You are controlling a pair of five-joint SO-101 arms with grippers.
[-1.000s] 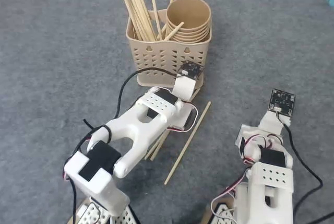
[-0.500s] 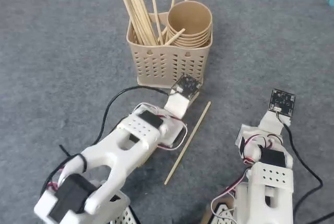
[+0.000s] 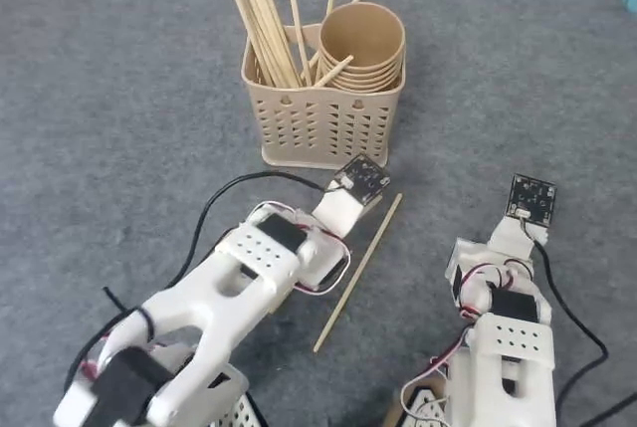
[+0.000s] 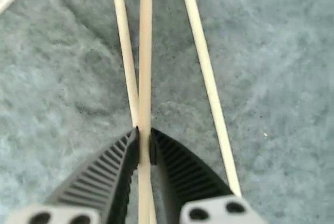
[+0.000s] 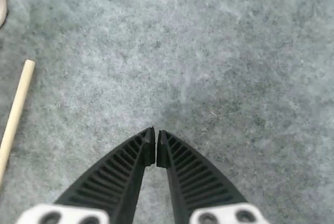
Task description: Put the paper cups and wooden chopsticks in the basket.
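I log cups (image 3: 362, 34) in basket (image 3: 318, 123); 3 chopsticks (image 4: 204, 78) left on surface (image 3: 119, 148), L jaws clamping middle one, R jaws closed empty.

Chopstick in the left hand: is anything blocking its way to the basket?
Nothing visible does. The left hand grips the chopstick, and only carpet shows between it and the basket. Two other chopsticks lie alongside, not across the way.
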